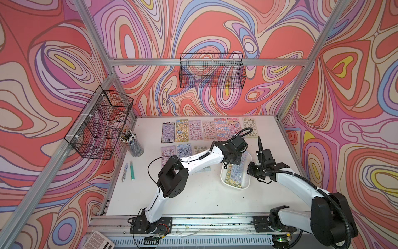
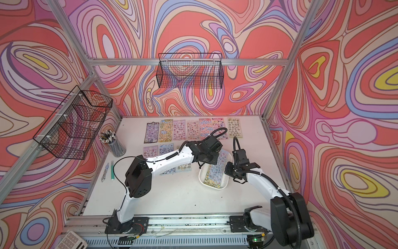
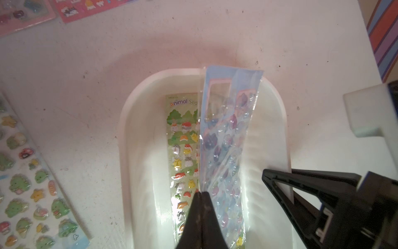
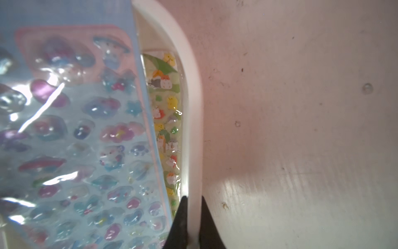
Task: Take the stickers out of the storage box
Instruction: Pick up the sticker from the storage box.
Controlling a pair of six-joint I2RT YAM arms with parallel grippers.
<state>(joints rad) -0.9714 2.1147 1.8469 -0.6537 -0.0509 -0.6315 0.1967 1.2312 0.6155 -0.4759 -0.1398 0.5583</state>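
The white storage box (image 1: 224, 180) (image 2: 202, 179) lies at the right of the table. My left gripper (image 3: 201, 193) is shut on the edge of a blue sticker sheet (image 3: 226, 138) (image 4: 75, 129), which stands tilted up on its side above the box. A yellow-green sheet of stickers (image 3: 183, 151) (image 4: 168, 103) lies flat on the box floor beneath it. My right gripper (image 4: 193, 200) is shut on the box's right wall (image 4: 191, 86), one finger inside and one outside. In both top views the left wrist hides its own jaws.
Several sticker sheets lie in a row at the back (image 1: 206, 129) and in a nearer row (image 1: 176, 151). A pencil cup (image 1: 134, 142), a green pen (image 1: 131, 170) and a compass (image 1: 125, 172) are on the left. Wire baskets (image 1: 101, 122) (image 1: 212, 71) hang on the walls.
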